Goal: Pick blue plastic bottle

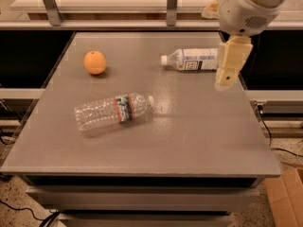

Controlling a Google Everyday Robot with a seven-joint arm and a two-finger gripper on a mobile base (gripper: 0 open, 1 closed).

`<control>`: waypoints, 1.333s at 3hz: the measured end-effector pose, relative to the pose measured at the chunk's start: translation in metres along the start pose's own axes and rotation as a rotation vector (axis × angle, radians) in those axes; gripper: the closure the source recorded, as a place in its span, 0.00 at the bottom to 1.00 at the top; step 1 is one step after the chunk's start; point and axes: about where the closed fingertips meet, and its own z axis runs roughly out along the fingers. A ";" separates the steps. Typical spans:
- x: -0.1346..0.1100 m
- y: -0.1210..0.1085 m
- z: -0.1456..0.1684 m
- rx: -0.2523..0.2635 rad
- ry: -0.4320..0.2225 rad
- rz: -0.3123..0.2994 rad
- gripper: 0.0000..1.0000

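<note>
The blue plastic bottle lies on its side at the back right of the grey table, white cap pointing left, with a wide white and pale-blue label. My gripper hangs from the white arm at the upper right, above the table and just right of the bottle's base, covering the bottle's right end. The gripper holds nothing that I can see.
A longer clear ribbed bottle with a multicoloured label lies left of centre. An orange sits at the back left. A metal rail runs behind the table. A cardboard box stands on the floor at the lower right.
</note>
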 end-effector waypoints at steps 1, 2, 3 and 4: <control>-0.019 -0.027 0.019 0.008 0.012 -0.080 0.00; -0.033 -0.051 0.041 0.014 0.037 -0.134 0.00; -0.035 -0.073 0.065 0.005 0.076 -0.138 0.00; -0.029 -0.089 0.090 -0.014 0.114 -0.131 0.00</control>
